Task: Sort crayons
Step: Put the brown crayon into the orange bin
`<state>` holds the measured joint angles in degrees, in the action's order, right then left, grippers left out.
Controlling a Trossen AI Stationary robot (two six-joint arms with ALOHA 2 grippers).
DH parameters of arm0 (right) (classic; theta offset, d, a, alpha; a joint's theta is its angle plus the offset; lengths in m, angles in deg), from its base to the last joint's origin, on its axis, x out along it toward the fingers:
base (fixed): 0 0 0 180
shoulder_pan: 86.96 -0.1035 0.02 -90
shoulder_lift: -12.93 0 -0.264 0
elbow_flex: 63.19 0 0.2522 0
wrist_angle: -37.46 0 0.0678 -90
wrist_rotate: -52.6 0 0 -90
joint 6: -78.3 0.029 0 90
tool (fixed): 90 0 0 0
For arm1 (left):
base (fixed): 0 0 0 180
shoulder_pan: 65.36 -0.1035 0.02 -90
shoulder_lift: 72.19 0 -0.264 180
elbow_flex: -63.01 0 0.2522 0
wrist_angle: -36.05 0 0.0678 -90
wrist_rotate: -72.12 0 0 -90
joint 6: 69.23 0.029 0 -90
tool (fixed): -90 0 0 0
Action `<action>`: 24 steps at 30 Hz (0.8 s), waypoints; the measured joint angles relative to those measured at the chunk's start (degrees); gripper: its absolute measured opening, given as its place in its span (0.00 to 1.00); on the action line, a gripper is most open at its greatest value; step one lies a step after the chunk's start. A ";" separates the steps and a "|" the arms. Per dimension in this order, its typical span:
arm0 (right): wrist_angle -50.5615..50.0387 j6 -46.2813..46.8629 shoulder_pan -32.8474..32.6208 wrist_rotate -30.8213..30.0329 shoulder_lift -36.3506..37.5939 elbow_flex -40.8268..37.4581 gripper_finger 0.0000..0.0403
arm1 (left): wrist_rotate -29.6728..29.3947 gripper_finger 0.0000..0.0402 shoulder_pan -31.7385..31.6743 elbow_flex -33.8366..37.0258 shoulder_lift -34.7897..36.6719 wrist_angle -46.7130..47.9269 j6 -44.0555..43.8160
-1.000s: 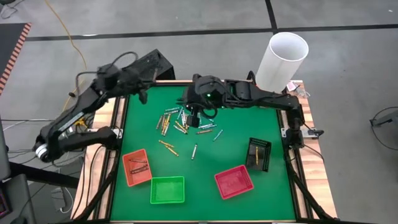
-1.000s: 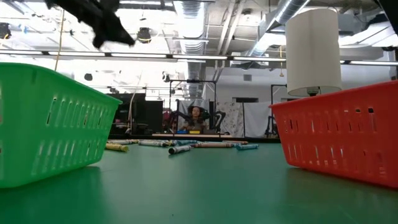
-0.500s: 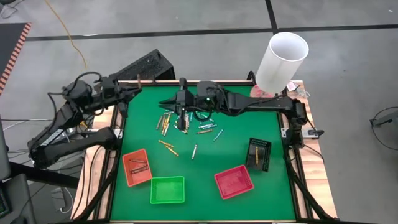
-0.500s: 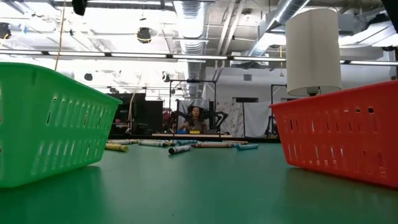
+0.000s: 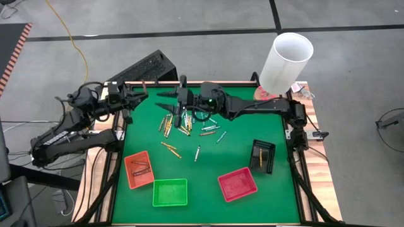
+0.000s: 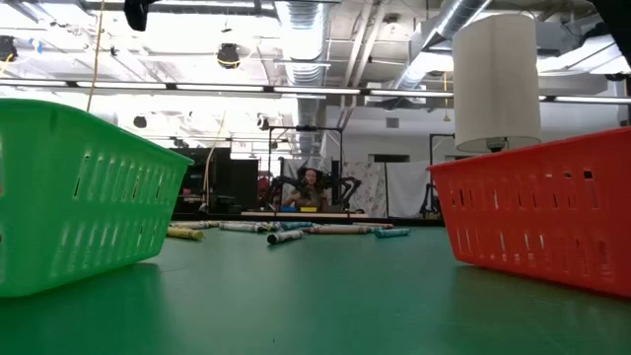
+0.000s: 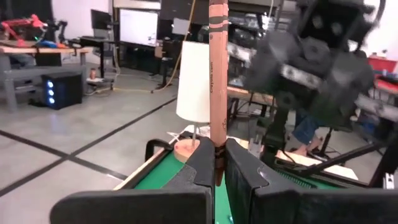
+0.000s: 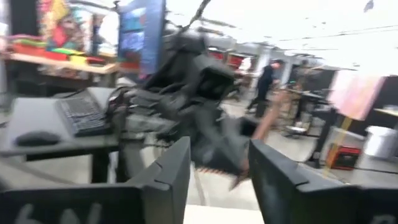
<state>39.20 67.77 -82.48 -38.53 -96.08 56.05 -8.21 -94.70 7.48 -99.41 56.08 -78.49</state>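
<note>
the left tool (image 7: 217, 180) is lifted over the far left corner of the green-topped table (image 5: 233, 154), pinching a reddish-brown wax crayon (image 7: 217, 81) that stands upright between its dark fingers (image 7: 202, 165). the right tool (image 5: 165, 101) hangs over the far edge, facing it, fingers spread and holding nothing. the loose pile of thin crayons (image 5: 186, 125) lies just beside it, near the table's far middle.
</note>
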 joint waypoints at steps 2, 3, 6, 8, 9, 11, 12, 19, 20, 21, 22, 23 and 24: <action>0.92 0.00 0.25 -1.04 -0.02 0.00 0.45 | -0.05 0.00 0.92 0.25 0.00 -0.31 1.04; 1.18 0.18 0.30 -1.16 -0.09 -0.02 0.47 | -0.04 0.00 1.45 0.61 0.00 -1.00 1.37; 1.33 2.81 0.86 -0.81 -0.11 -0.02 0.49 | -0.05 0.00 3.26 2.61 0.02 -6.09 1.61; 0.10 4.21 1.08 -0.46 -0.04 -0.02 0.50 | -0.05 0.00 4.36 3.93 0.00 -9.49 1.89; -0.61 4.34 1.26 -0.44 -0.04 -0.02 0.50 | -0.06 0.00 4.80 4.20 -0.06 -10.01 2.49; -1.63 4.46 1.30 -0.38 -0.11 -0.02 0.50 | -1.04 0.00 5.67 4.46 -0.43 -10.33 4.15; -1.64 4.49 1.28 -0.37 -0.11 -0.02 0.50 | -1.53 0.00 6.13 4.49 -0.54 -10.16 4.76; -2.02 4.51 1.08 -0.15 -0.16 -0.02 0.50 | -2.90 0.00 9.50 4.56 -3.03 -12.60 8.48; -1.43 4.51 1.06 -0.17 -0.77 -0.02 0.50 | -3.08 0.00 9.96 4.56 -3.59 -12.74 8.82; -0.80 4.53 0.91 -0.15 -1.04 0.02 0.50 | -3.50 0.00 10.42 4.56 -4.18 -12.78 9.06; -1.16 4.53 0.86 -0.22 -1.18 0.01 0.50 | -3.93 0.00 10.80 4.56 -4.73 -12.90 9.09; -1.53 4.56 0.93 -0.18 -1.29 -0.02 0.50 | -4.25 0.00 11.16 4.56 -5.33 -13.17 9.15; -1.70 4.56 0.97 -0.19 -1.56 -0.04 0.50 | -4.39 0.00 11.47 4.56 -5.95 -13.41 9.46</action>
<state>37.50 72.33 -81.51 -38.71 -97.64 56.00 -12.60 -83.23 12.04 -105.36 42.67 -69.02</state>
